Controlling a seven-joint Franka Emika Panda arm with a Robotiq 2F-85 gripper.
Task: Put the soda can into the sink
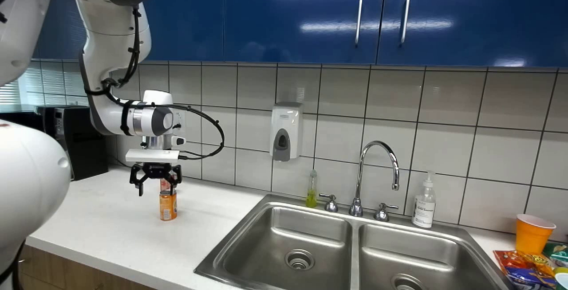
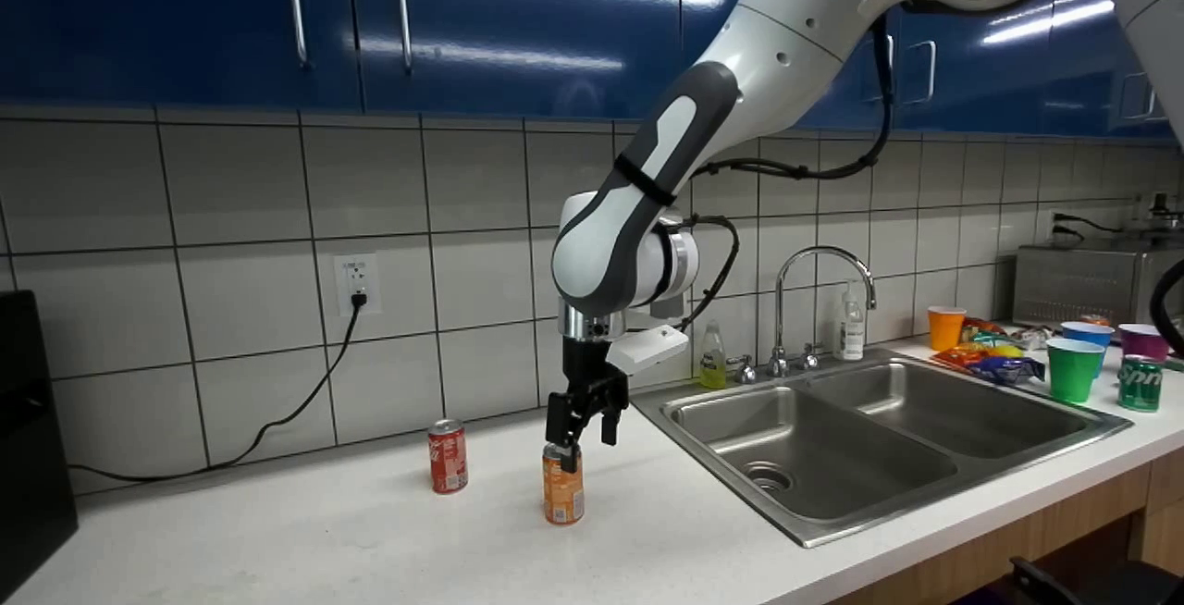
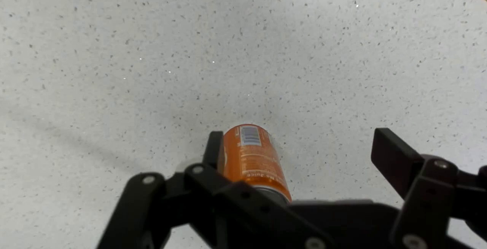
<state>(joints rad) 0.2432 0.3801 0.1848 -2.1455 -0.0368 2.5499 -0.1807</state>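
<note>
Speckled white countertop bears the orange soda can, upright near the 2-basin stainless steel sink. The gripper has its 2 fingers wide and empty, 1 close to the can. Smooth, likely slippery and dentable, it wants a gentle, centred mid-body hold.

There are three cans, four cups, two bottles and one sink.

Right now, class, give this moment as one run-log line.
gripper: open | soda can: upright on counter, ungripped | sink placement: pending
</note>
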